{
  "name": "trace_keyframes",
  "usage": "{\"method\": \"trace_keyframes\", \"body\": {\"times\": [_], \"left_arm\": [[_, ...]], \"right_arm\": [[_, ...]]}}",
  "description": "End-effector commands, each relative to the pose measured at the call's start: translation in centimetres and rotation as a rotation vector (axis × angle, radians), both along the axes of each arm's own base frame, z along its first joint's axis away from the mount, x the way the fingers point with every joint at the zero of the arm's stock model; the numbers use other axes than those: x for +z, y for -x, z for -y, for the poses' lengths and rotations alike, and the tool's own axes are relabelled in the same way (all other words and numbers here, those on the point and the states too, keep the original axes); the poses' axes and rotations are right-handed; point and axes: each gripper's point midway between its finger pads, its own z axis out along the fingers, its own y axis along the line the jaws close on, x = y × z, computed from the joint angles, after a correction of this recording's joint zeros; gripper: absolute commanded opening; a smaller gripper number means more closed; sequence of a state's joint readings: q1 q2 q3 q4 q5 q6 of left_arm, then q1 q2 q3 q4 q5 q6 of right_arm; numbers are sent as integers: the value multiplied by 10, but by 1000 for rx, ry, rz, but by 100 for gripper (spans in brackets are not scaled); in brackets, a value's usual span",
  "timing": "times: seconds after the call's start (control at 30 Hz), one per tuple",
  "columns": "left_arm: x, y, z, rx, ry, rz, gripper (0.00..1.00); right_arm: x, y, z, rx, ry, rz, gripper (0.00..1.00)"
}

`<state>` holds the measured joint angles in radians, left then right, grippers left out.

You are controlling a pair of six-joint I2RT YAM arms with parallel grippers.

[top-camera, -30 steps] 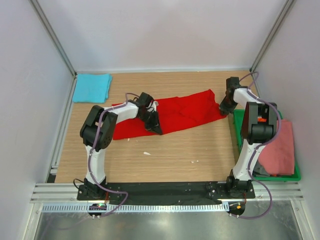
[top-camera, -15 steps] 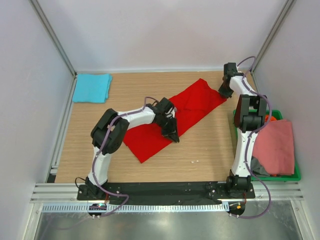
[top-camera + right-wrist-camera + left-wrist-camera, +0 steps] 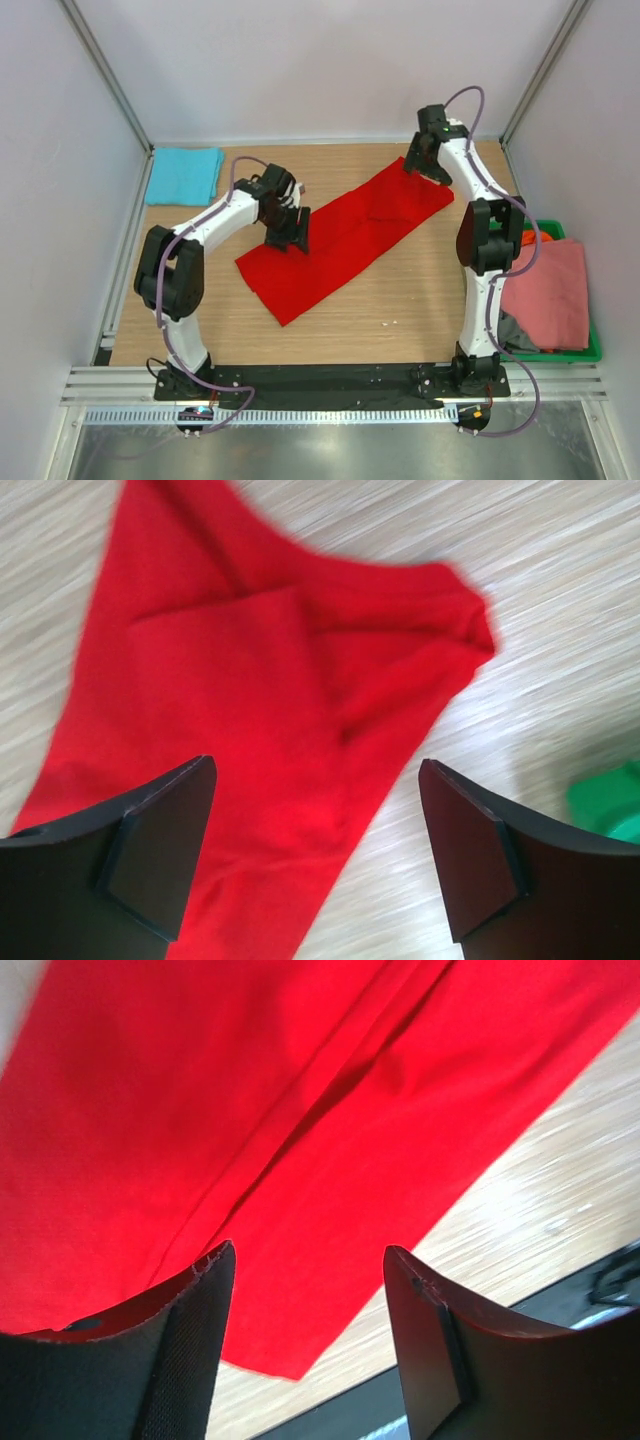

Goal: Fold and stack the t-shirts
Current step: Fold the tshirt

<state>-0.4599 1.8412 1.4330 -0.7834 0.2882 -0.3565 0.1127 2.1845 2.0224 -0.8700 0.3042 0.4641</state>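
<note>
We count four t-shirts: one red t-shirt on the table, one turquoise t-shirt at its far left corner, and a pink t-shirt over a dark grey t-shirt in the one green crate. A sliver of orange cloth there may be a fifth. We count two arms, the left arm and the right arm.

Red tee lies on the wood table, slightly blurred. One end is bunched into a rounded corner at upper right, and a folded flap with creases sits on top near the middle. The right gripper hangs above the tee, jaws spread wide, nothing between them. A green crate corner shows at the right edge.
</note>
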Motion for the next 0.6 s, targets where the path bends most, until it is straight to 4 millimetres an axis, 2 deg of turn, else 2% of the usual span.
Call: {"method": "trace_keyframes", "body": {"times": [0.0,0.1,0.23,0.33,0.37,0.43,0.47,0.57], "left_arm": [[-22,24,-21,-46,-119,-56,64],[-35,29,-28,-23,-154,-75,64],[-57,44,-34,-10,-191,-158,64],[-68,60,-31,-11,-204,-199,63],[-71,66,-32,-11,-217,-215,63],[-74,77,-27,-18,-218,-240,62],[-77,86,-26,-5,-215,-267,61],[-76,106,-14,-5,-179,-306,61]], "right_arm": [[31,10,-41,23,-23,41,89],[18,11,-69,26,-59,25,90],[-6,8,-92,25,-76,11,89],[-26,10,-103,39,-57,-15,88],[-38,9,-106,46,-42,-33,88],[-49,9,-111,60,-3,-36,88],[-62,11,-112,59,8,-55,88],[-84,10,-118,71,7,-57,88]]}}
